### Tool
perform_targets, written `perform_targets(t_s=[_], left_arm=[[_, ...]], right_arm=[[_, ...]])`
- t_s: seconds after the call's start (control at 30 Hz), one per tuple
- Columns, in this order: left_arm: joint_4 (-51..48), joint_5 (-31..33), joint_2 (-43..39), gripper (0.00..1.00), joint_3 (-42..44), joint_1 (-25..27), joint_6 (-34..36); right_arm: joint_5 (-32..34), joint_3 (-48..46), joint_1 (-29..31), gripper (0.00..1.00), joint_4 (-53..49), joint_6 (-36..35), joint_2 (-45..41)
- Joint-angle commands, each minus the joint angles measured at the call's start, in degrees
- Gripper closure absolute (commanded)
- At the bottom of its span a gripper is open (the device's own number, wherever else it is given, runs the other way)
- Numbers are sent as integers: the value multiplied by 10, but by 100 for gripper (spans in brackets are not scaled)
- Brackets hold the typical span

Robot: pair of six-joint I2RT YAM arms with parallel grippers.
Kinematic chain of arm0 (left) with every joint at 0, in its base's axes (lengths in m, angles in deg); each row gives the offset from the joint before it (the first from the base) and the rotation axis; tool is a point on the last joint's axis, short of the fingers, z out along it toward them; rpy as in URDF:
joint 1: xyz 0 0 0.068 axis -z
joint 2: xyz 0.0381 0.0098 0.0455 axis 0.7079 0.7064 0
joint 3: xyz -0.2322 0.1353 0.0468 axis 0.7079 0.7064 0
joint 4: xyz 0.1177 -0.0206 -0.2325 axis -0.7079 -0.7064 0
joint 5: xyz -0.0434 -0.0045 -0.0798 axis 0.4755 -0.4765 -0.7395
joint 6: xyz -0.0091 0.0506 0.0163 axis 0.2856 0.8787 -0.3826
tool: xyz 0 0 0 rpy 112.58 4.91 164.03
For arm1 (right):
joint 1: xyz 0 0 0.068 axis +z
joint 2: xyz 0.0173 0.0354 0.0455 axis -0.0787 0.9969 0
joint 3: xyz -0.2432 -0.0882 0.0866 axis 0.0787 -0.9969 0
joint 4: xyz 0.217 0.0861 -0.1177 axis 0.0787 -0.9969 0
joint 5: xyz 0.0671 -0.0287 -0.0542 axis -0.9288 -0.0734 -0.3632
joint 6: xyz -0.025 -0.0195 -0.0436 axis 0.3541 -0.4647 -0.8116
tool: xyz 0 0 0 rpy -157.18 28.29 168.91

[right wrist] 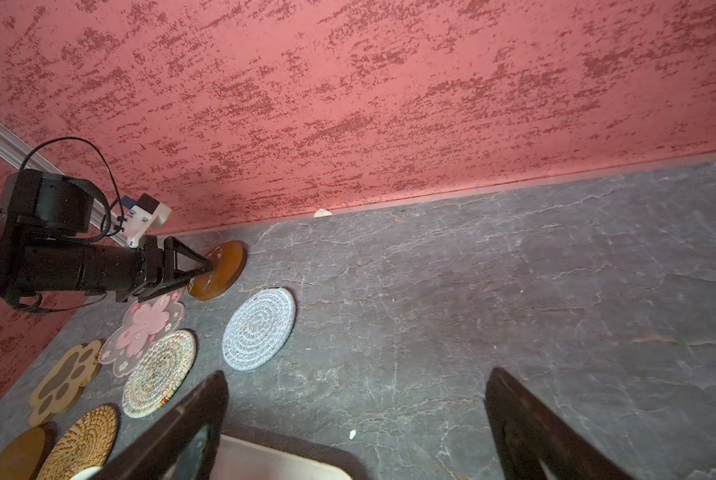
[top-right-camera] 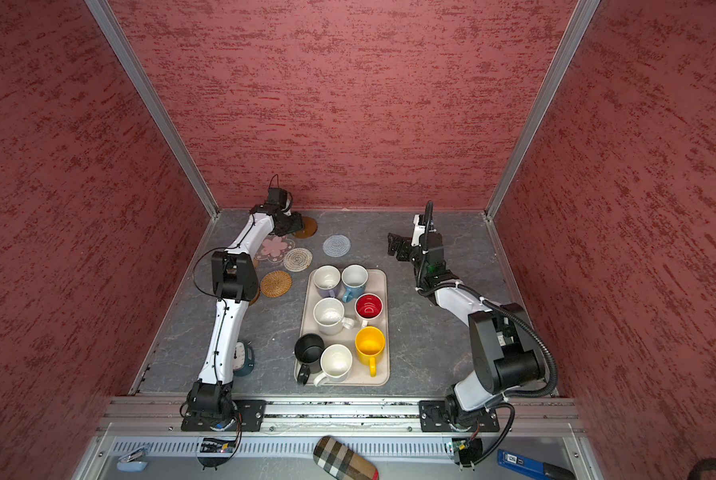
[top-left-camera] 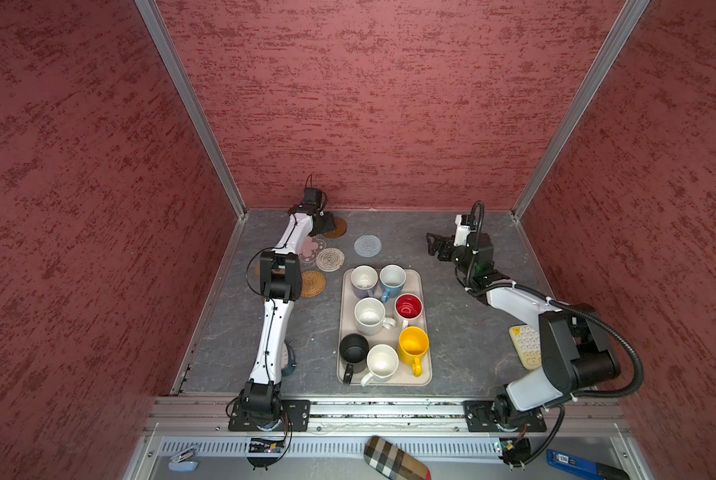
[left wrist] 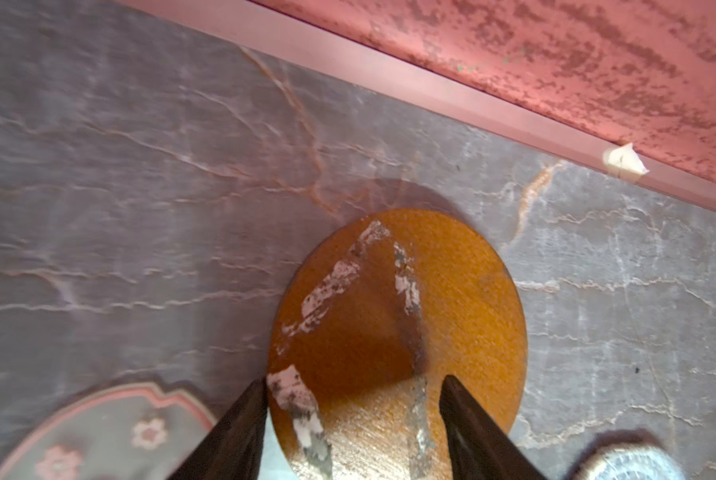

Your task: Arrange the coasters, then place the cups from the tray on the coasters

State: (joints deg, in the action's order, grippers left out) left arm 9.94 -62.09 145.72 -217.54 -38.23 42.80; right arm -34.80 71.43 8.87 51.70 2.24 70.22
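My left gripper [left wrist: 356,378] is open at the back left, its fingertips over the near part of a brown disc coaster [top-left-camera: 337,229] lying flat. Close by lie the pink flower [right wrist: 142,328], whitish woven [right wrist: 159,372], grey-lavender [top-left-camera: 367,245], rattan [top-left-camera: 313,284] and paw [right wrist: 65,382] coasters and a second brown disc [right wrist: 15,455]. The beige tray [top-left-camera: 415,277] holds several cups, among them yellow [top-left-camera: 413,345], black [top-left-camera: 353,348] and red-inside [top-left-camera: 408,307]. My right gripper [top-left-camera: 433,245] hangs open and empty behind the tray's far right corner.
A cream calculator [top-left-camera: 524,347] lies under the right arm's elbow. A small round clock [top-right-camera: 244,357] sits beneath the left forearm. Red walls close in the back and both sides. A plaid case [top-left-camera: 395,459] lies beyond the front rail.
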Motion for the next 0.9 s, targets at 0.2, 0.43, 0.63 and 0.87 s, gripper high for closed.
perform_targets(t_s=[0.2,0.43,0.63,0.87], left_arm=[[1,-16,27,34,-33,46,28],[15,-28,28,33,-38,74,33],[7,-11,20,28,-40,81,26],[20,-28,9,0,-37,43,19]], right_arm=[[-2,3,7,3,9,-3,18],[-2,5,7,3,6,-3,23],[-3,5,8,3,5,-4,25],[-8,9,7,3,7,-2,29]])
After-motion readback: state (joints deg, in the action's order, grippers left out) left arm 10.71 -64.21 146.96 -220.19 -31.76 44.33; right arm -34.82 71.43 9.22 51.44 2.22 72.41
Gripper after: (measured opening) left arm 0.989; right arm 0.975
